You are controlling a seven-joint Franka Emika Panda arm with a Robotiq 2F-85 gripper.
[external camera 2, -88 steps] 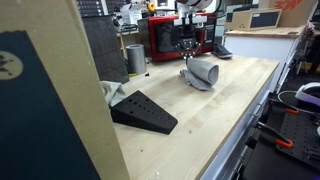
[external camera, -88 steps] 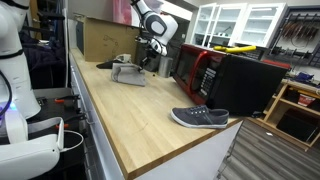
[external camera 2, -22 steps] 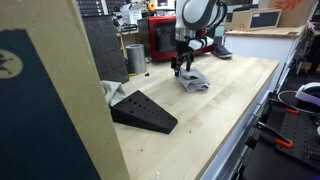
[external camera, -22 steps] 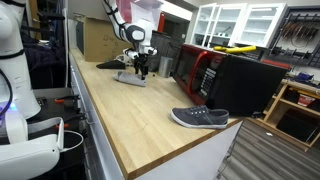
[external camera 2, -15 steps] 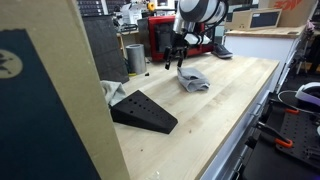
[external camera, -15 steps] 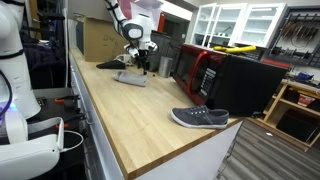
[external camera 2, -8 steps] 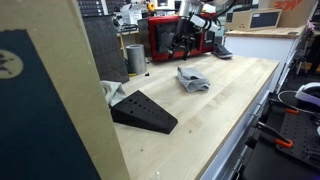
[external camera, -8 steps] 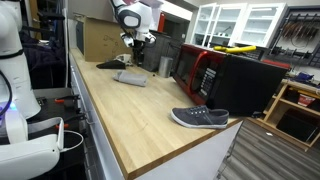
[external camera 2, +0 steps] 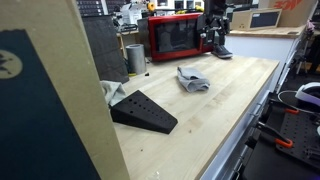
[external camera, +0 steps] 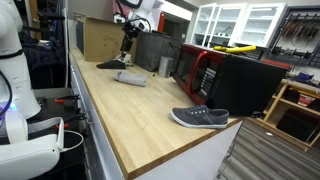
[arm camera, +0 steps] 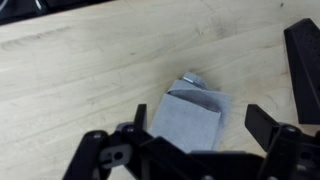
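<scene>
Your pincer [arm camera: 190, 150] hangs wide and empty above the folded grey cloth [arm camera: 193, 122]; it looks soft, light, best pinched at a raised fold.

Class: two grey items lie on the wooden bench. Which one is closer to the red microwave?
The grey shoe, lying near the red microwave. The folded grey cloth lies further away.

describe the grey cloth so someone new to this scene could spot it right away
Start at the long wooden bench with the red microwave at its back. In front of the microwave lies the grey cloth, folded and crumpled, soft and pale, unlike the black wedge or the grey shoe.
</scene>
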